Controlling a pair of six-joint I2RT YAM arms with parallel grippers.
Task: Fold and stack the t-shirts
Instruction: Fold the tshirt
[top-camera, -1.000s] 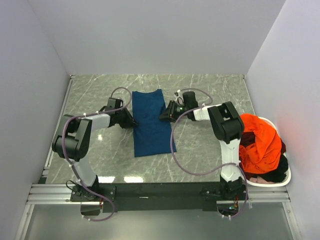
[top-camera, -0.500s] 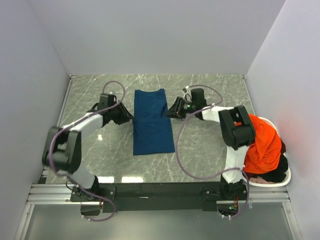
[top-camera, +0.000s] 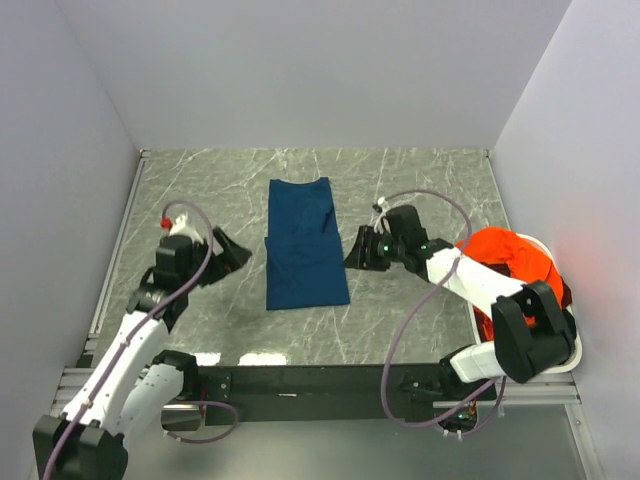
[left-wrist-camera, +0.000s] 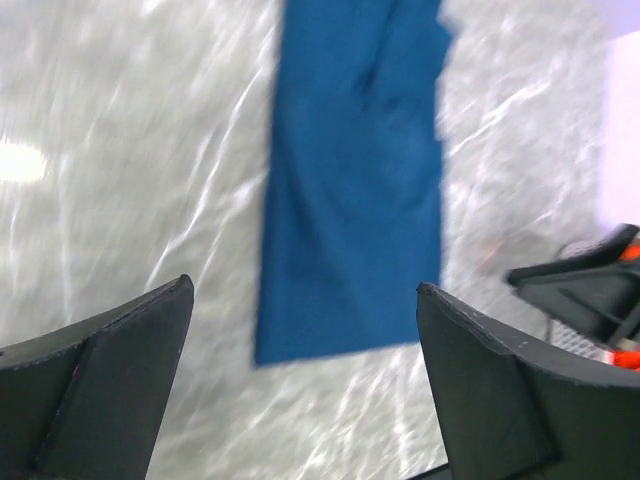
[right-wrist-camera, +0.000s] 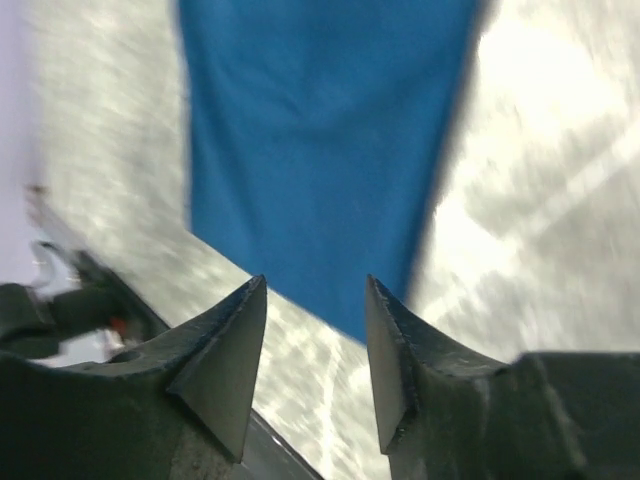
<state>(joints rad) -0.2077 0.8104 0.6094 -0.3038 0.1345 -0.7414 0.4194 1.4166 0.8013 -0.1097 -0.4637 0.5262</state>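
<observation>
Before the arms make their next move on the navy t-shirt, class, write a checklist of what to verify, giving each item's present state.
1. Left gripper open and empty: ok.
2. Right gripper jaws apart, nothing between them: ok.
3. Navy t-shirt flat on the marble table, held by neither gripper: ok.
4. Navy t-shirt folded down to stack size: not ok, it is a long strip.
5. Orange t-shirt out of the white basket: not ok, heaped in it.
6. Hidden layers underneath lie smooth: cannot tell.

Navy t-shirt (top-camera: 305, 245) lies flat between left claw (top-camera: 240, 258) and right claw (top-camera: 352, 254).
</observation>
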